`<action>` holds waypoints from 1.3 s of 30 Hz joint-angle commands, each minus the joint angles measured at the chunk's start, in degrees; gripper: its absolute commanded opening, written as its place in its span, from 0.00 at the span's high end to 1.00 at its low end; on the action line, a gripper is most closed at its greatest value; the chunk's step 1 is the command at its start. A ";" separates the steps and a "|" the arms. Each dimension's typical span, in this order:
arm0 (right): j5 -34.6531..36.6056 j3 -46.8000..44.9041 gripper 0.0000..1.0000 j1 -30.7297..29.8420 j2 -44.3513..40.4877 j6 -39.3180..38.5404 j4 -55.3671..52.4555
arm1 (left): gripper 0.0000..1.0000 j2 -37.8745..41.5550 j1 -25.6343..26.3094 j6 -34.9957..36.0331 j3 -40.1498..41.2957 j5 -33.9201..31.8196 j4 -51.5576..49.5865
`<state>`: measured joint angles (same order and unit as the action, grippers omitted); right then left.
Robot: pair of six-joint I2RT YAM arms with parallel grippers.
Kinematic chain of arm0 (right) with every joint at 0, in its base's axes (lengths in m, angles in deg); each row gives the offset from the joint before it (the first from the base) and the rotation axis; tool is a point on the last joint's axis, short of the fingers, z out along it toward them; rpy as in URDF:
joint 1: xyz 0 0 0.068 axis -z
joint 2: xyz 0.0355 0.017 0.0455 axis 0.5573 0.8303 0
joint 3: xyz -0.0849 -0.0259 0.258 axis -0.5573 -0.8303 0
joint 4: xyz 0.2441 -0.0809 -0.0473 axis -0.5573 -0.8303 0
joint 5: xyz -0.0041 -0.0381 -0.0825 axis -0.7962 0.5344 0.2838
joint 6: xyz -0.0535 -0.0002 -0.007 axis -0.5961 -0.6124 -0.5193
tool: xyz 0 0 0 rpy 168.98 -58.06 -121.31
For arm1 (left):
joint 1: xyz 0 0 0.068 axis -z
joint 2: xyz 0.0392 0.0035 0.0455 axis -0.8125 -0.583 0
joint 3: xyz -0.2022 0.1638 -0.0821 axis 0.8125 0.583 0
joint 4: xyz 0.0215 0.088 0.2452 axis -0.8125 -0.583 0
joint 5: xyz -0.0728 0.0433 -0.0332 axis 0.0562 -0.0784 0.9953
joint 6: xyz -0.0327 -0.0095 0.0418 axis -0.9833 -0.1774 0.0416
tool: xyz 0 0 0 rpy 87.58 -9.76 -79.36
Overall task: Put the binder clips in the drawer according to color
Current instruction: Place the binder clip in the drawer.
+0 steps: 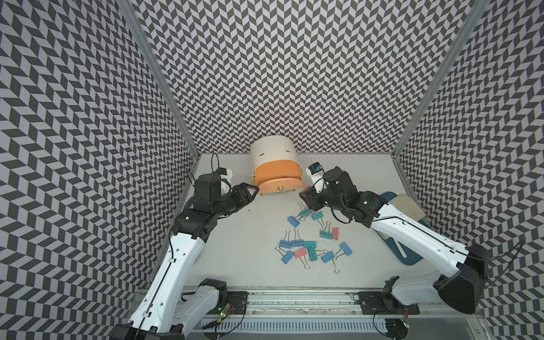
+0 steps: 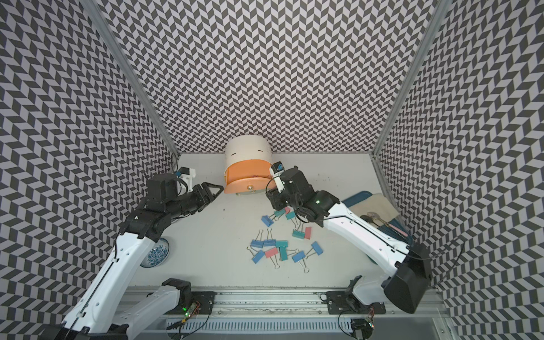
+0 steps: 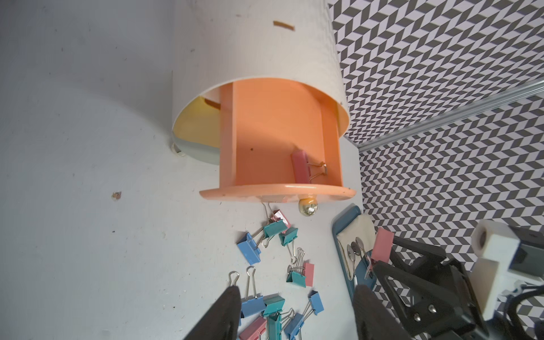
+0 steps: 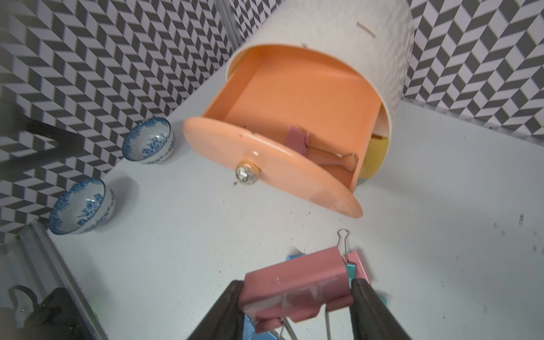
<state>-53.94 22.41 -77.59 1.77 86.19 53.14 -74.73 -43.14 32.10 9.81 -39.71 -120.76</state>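
The white round-topped cabinet (image 1: 272,151) stands at the back of the table, its peach top drawer (image 1: 290,185) pulled open. One pink binder clip (image 3: 301,166) lies inside it. My right gripper (image 4: 297,285) is shut on another pink binder clip (image 4: 294,273), held above the table just right of the drawer front (image 4: 265,164). In both top views the loose blue, teal and pink binder clips (image 1: 309,244) are scattered over the middle of the table. My left gripper (image 1: 253,190) hangs open and empty beside the drawer's left edge.
A blue tray (image 1: 409,256) with a cloth and spoons (image 3: 353,253) sits at the right, partly under my right arm. Two blue-patterned bowls (image 4: 148,141) stand along the left wall; in a top view one bowl (image 2: 157,254) shows beside my left arm.
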 commanded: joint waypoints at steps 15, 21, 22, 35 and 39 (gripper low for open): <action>-2.11 30.46 0.54 1.01 19.67 -5.57 -0.86 | 0.34 -7.68 -1.59 -5.88 -5.04 12.68 16.36; -0.42 38.21 0.54 1.01 27.28 -8.90 -1.30 | 0.34 -9.38 -3.20 -8.78 -5.65 14.86 20.14; -0.28 39.37 0.54 1.01 28.36 -9.34 -1.40 | 0.34 -9.60 -3.52 -8.85 -5.70 14.97 20.14; 0.09 44.46 0.53 1.01 35.06 -11.64 -1.56 | 0.34 -7.64 -8.03 -8.28 -3.09 16.60 18.65; -0.78 43.95 0.50 0.97 35.04 -11.00 -1.32 | 0.35 -7.30 -8.21 -8.08 -2.70 16.55 18.15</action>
<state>-54.01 65.51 -76.81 36.34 75.18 50.10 -83.32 -51.01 23.51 6.73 -24.15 -102.81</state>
